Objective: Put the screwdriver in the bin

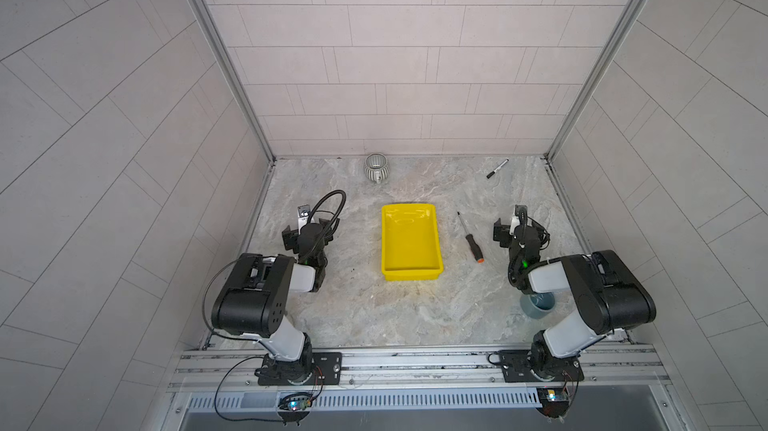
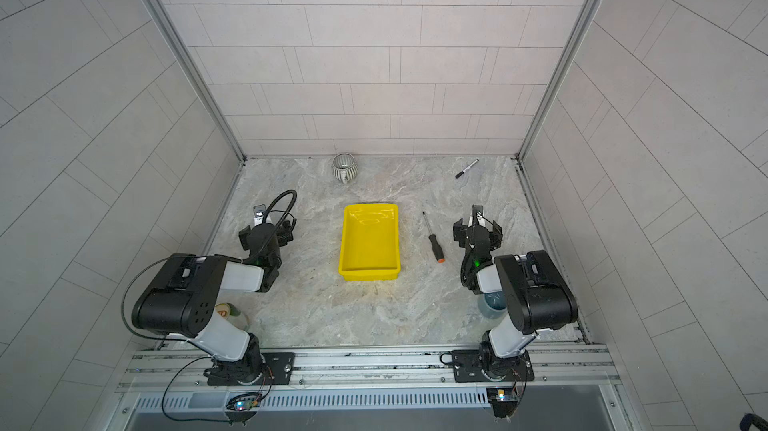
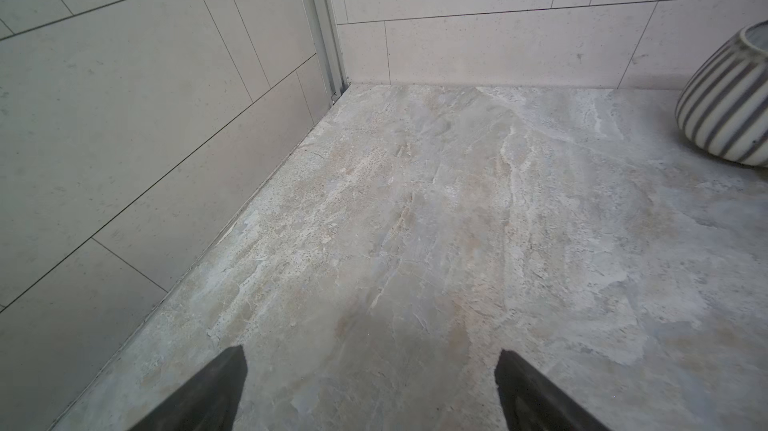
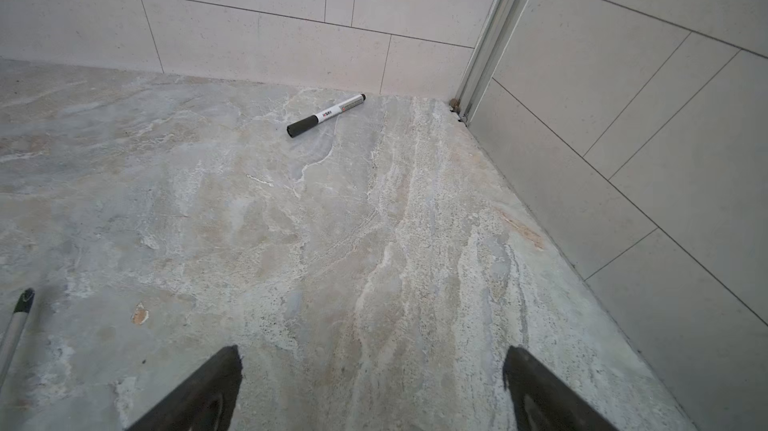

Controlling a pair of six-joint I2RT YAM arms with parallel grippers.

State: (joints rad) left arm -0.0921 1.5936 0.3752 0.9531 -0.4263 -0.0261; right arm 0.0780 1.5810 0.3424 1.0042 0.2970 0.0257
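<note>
The screwdriver (image 1: 470,239) (image 2: 433,239) lies flat on the marbled tabletop just right of the bin, its thin shaft pointing to the back wall and its orange cap to the front. The bin (image 1: 409,242) (image 2: 369,237) is a bright yellow tray in the middle, with nothing in it. My right gripper (image 1: 520,230) (image 2: 478,230) (image 4: 372,350) stands open a little right of the screwdriver handle, holding nothing; only the shaft tip (image 4: 16,316) shows in the right wrist view. My left gripper (image 1: 308,229) (image 2: 267,230) (image 3: 370,352) is open over bare table left of the bin.
A grey ribbed mug (image 1: 376,167) (image 2: 344,167) (image 3: 727,96) stands at the back wall. A black marker (image 1: 497,169) (image 2: 466,169) (image 4: 326,115) lies at the back right. A blue-grey cup (image 1: 538,304) (image 2: 490,304) sits partly under the right arm. Tiled walls enclose three sides.
</note>
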